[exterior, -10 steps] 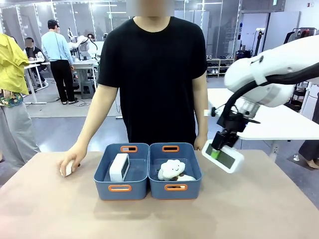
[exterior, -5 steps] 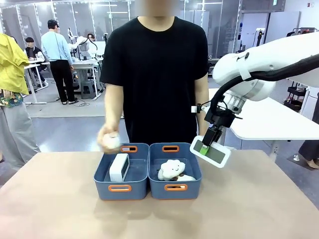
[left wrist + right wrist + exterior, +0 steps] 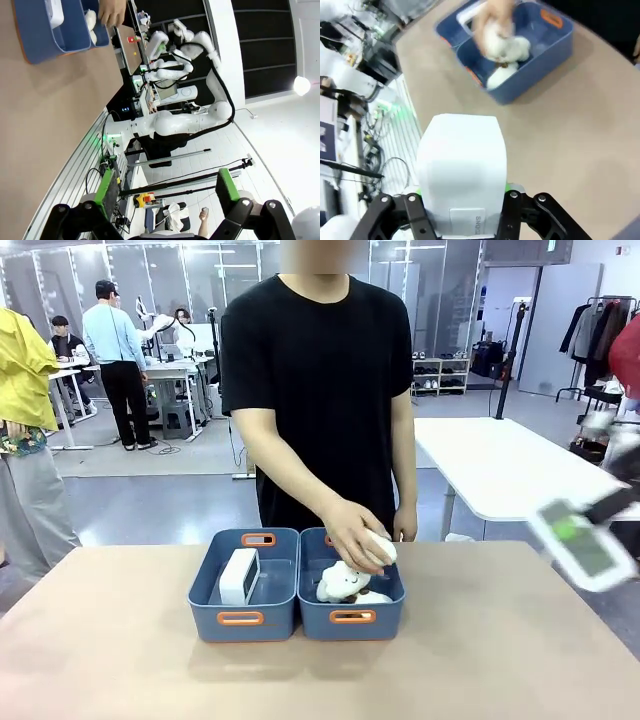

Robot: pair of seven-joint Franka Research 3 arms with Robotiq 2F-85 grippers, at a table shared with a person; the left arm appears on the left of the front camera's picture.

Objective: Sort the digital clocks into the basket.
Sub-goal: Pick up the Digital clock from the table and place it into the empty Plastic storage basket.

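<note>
A white digital clock (image 3: 238, 575) stands on edge inside the left blue basket (image 3: 243, 618). My right gripper (image 3: 577, 531) is blurred at the far right edge, above the table, and shut on a second digital clock (image 3: 588, 548). In the right wrist view that clock (image 3: 462, 167) sits between the gripper (image 3: 464, 194) fingers, with both baskets (image 3: 547, 47) far ahead. My left gripper (image 3: 165, 190) is open with nothing between its green pads (image 3: 107, 186), far from the baskets (image 3: 47, 37).
The person's hand (image 3: 358, 537) holds a white soft item over the right blue bin (image 3: 352, 617), where a white cloud-shaped item (image 3: 343, 582) lies. The person stands at the far table edge. Bare tabletop (image 3: 120, 660) surrounds the bins.
My right gripper swung the clock away from the bins to the far right. The person's hand carried a white soft item from the table's left over to the right bin.
</note>
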